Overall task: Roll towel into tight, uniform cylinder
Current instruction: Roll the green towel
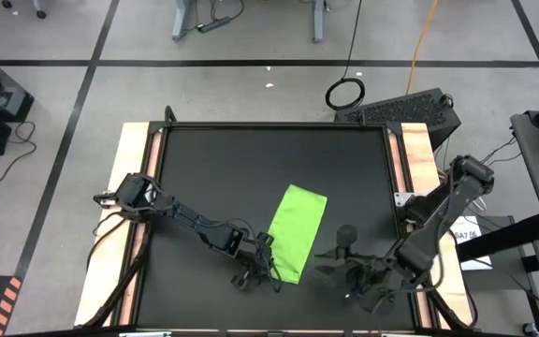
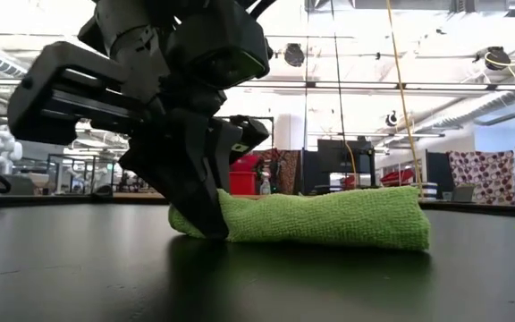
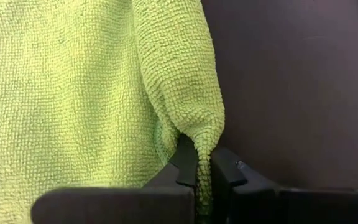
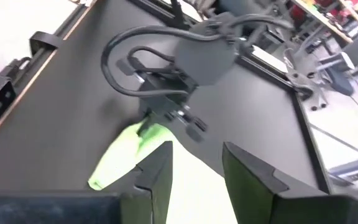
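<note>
The lime-green towel [image 1: 297, 232] lies on the black table as a folded, slanted strip; in the low view it shows as a low, thick band [image 2: 329, 219]. My left gripper [image 1: 268, 266] stands at the towel's near end, shut on it. My right gripper [image 1: 330, 262] hangs above the table to the right of the towel's near end. It is open, with nothing between its fingers [image 4: 160, 168], and clear of the cloth. The right wrist view looks down on the left arm and the towel [image 4: 126, 155]. My left gripper pinches the near corner of the towel [image 3: 202, 152], a doubled-over edge that narrows to a point, between its two fingers [image 3: 185, 163]. The fingers slant down from the table's left, their tips close to the tabletop [image 2: 206, 228]. The rest of the towel lies slack on the table.
Wooden rails [image 1: 137, 187] run along the left and right sides of the black mat. A dark flat device [image 1: 410, 110] and a coiled cable [image 1: 344, 93] lie beyond the far right corner. Bare mat [image 1: 223, 168] stretches left of and beyond the towel.
</note>
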Motion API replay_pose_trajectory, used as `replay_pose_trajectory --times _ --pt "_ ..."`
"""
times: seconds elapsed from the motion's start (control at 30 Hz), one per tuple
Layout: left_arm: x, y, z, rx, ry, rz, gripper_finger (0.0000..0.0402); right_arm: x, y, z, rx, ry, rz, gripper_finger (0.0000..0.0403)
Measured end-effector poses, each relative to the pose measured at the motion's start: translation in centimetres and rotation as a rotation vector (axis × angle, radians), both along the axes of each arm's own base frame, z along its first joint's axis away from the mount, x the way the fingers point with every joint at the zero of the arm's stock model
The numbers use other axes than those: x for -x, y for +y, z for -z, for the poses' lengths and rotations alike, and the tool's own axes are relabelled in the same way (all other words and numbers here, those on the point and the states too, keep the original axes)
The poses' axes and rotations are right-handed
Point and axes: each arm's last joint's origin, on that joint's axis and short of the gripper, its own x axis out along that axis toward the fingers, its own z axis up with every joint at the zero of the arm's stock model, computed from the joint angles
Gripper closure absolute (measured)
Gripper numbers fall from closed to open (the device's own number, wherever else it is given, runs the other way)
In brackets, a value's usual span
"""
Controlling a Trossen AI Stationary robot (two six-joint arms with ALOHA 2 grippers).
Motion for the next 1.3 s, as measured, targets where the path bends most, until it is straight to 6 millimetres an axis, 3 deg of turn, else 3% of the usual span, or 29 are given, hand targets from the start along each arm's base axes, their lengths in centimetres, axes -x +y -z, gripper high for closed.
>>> replay_pose_trajectory --times 0.23,0.5,0.83,1.07,1.3 --pt "-0.3 1.1 0.1 0.023 0.011 -0.03 0.0391 4.2 -2.5 -0.8 -0.014 -0.072 0.06 0.0273" --pt "-1.0 3.3 0.1 0.058 0.013 -0.051 0.0391 7.9 -5.2 4.0 -0.2 -0.222 0.062 0.0273" --pt "-2.4 7.0 -0.2 0.14 -0.046 -0.151 0.0391 8.6 -7.1 10.0 -0.283 -0.368 0.043 0.0273" --pt "-3.4 9.8 -0.4 0.181 -0.114 -0.26 0.0391 8.9 -8.6 12.4 -0.334 -0.386 0.066 0.0273" --pt "-4.1 12.3 0.3 0.331 -0.123 -0.299 0.0391 8.2 -9.1 14.2 -0.299 -0.335 0.087 0.0273"
